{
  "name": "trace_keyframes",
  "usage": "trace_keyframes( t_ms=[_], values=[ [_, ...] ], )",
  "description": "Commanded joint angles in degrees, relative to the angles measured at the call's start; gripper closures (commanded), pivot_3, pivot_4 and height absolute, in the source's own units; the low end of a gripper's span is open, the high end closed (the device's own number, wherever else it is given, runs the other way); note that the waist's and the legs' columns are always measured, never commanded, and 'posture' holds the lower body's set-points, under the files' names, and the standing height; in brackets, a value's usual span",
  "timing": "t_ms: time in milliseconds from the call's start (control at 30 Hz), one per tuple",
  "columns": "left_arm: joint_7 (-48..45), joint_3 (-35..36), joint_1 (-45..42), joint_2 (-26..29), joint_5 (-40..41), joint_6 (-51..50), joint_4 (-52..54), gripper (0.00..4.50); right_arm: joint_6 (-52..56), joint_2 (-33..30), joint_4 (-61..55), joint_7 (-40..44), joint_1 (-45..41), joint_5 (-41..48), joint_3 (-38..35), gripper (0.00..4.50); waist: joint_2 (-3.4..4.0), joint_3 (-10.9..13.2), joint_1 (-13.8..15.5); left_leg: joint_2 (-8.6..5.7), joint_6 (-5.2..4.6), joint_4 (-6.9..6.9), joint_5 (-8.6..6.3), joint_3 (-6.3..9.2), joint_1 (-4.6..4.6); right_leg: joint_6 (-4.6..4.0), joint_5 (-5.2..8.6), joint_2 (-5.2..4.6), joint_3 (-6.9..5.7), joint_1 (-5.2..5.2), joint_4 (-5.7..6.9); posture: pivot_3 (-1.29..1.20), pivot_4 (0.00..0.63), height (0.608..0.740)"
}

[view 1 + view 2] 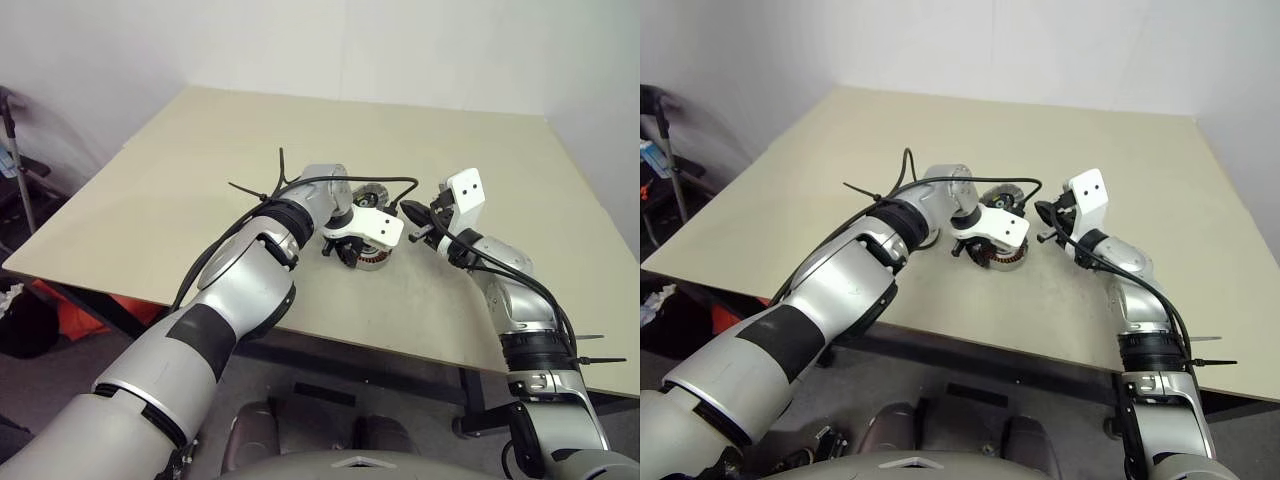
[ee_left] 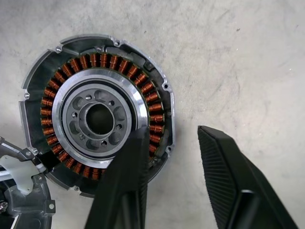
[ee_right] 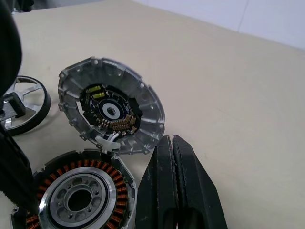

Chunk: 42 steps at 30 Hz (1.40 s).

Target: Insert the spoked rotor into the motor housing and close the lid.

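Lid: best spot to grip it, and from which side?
Probably its top rim, from above: the lid stands tilted on edge beside the motor housing, leaving its thin upper edge free to pinch, one gripper finger per face.

Left gripper (image 2: 183,157) pointing steeply down, fingers parted, right gripper (image 3: 172,157) level, closed
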<state>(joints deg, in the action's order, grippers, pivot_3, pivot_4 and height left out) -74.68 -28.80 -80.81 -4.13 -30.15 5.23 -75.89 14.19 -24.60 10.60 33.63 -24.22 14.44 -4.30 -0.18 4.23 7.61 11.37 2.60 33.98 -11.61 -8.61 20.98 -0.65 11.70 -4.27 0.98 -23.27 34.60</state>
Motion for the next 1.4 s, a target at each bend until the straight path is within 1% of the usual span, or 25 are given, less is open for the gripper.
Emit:
trace_keyframes(
  t_ms=[33,167,233,300,367,467,533,600,733,867,967,1133,1233,1333,1400],
  values=[
    [-1.7,2.2,-1.5,0.2,2.7,-1.0,2.1,2.94,-1.5,0.0,-0.3,0.2,-1.9,0.1,-0.8,4.5,0.0,0.0,0.0,-0.01,-0.01,0.0,0.01,0.0,0.0,0.0,0.0,-0.01,0.0,0.0,0.01,0.0,0.0,0.74],
    [-3.5,6.3,-2.5,0.0,7.5,-2.5,3.9,2.94,-1.8,-0.2,0.4,0.4,-2.3,-0.2,-0.6,4.5,0.0,0.0,0.0,0.0,-0.04,0.0,0.03,0.0,0.01,0.0,0.0,-0.02,-0.03,0.0,0.02,0.0,0.0,0.74],
    [-3.3,10.4,-3.1,0.4,11.8,-4.3,5.5,2.94,-2.1,-0.2,0.6,0.0,-2.5,-0.1,-1.2,4.5,0.01,0.0,0.0,0.0,-0.05,0.0,0.03,0.0,0.02,0.0,0.0,-0.02,-0.03,0.0,0.03,0.0,0.0,0.74],
    [-3.3,13.8,-2.9,1.6,15.2,-5.5,7.3,2.94,-2.1,-0.5,1.0,-0.5,-2.5,-0.3,-1.6,4.5,0.02,0.0,0.0,0.0,-0.06,0.0,0.04,0.0,0.03,0.0,0.0,-0.02,-0.05,0.0,0.03,0.0,0.0,0.74],
    [-3.8,15.6,-1.8,3.3,17.3,-6.6,9.6,2.94,-2.0,-1.0,1.4,-0.9,-2.2,-0.7,-1.7,4.5,0.03,0.0,-0.2,0.01,-0.06,0.0,0.04,0.0,0.02,0.0,0.0,-0.02,-0.05,0.0,0.03,0.0,0.0,0.74],
    [-5.8,19.4,1.8,6.9,22.6,-9.8,16.0,2.94,-1.9,-1.7,0.5,-0.6,-0.9,-0.2,-2.7,4.5,0.21,0.1,-0.4,0.02,-0.21,0.0,-0.05,0.0,0.02,0.0,0.0,-0.02,-0.06,-0.01,0.04,0.0,0.0,0.74],
    [-4.9,21.9,5.5,9.4,25.9,-10.4,21.6,2.94,-1.9,-2.2,-0.1,-0.4,0.2,-0.1,-3.1,4.5,0.25,0.1,-0.4,0.02,-0.22,-0.03,-0.05,-0.02,0.0,-0.01,0.0,-0.02,-0.06,-0.01,0.05,0.0,0.0,0.74],
    [-4.0,24.9,9.6,11.8,29.7,-14.6,28.4,2.94,-1.7,-2.6,-1.2,-0.3,1.4,0.2,-3.8,4.5,0.28,0.2,-0.5,0.04,-0.23,-0.04,-0.04,-0.04,0.02,-0.01,0.01,-0.01,-0.1,-0.01,0.06,0.0,0.0,0.74],
    [0.9,31.0,23.1,17.1,37.1,-23.7,47.2,2.94,-0.9,-3.5,-3.5,-1.2,5.0,0.8,-6.3,4.5,0.33,0.2,-0.5,0.11,-0.28,-0.03,-0.03,-0.04,0.1,-0.03,0.02,-0.01,-0.2,-0.04,0.07,0.0,0.0,0.74],
    [8.0,35.9,34.2,19.8,43.6,-34.3,61.5,2.94,-1.6,-3.6,-5.1,-2.5,8.3,0.3,-8.1,4.5,0.33,0.2,-0.5,0.19,-0.28,-0.01,-0.04,-0.04,0.19,-0.08,0.06,-0.01,-0.37,-0.05,0.06,0.0,0.0,0.74],
    [11.7,38.5,40.6,21.6,47.8,-40.0,68.2,2.94,-3.9,-3.7,-4.9,-2.7,10.2,-0.5,-8.4,4.5,0.34,0.2,-0.6,0.44,-0.22,-0.01,0.1,-0.2,0.26,-0.16,0.12,-0.02,-0.75,0.03,0.07,0.0,0.0,0.74],
    [16.3,41.9,49.0,24.8,52.2,-42.9,72.8,2.94,-1.3,-4.2,-5.2,0.3,11.2,2.2,-8.5,4.5,0.39,0.2,-1.3,0.43,-0.1,-0.04,0.2,-0.3,0.23,-0.14,0.25,0.0,-0.86,0.05,0.13,0.0,0.0,0.74],
    [18.9,43.1,52.2,27.1,51.6,-39.8,69.9,2.94,-1.0,-4.2,-4.9,0.5,11.3,2.1,-8.2,4.5,0.39,0.2,-2.1,0.43,-0.1,-0.05,0.23,-0.29,0.24,-0.13,0.25,0.0,-0.92,0.06,0.13,0.0,0.0,0.74],
    [20.8,44.3,53.3,28.7,51.7,-37.4,66.6,2.94,-1.4,-4.0,-3.7,0.2,10.9,1.7,-8.0,4.5,0.39,0.2,-2.3,0.42,-0.1,-0.05,0.25,-0.28,0.24,-0.12,0.25,0.0,-0.92,0.06,0.13,0.0,0.0,0.74],
    [21.2,43.8,54.2,29.4,51.3,-35.8,65.0,2.92,-1.7,-3.8,-2.6,-0.2,10.6,1.5,-8.1,4.11,0.39,0.2,-2.3,0.42,-0.09,-0.05,0.26,-0.27,0.24,-0.12,0.26,0.0,-0.92,0.06,0.12,0.0,0.0,0.74]
  ],
)
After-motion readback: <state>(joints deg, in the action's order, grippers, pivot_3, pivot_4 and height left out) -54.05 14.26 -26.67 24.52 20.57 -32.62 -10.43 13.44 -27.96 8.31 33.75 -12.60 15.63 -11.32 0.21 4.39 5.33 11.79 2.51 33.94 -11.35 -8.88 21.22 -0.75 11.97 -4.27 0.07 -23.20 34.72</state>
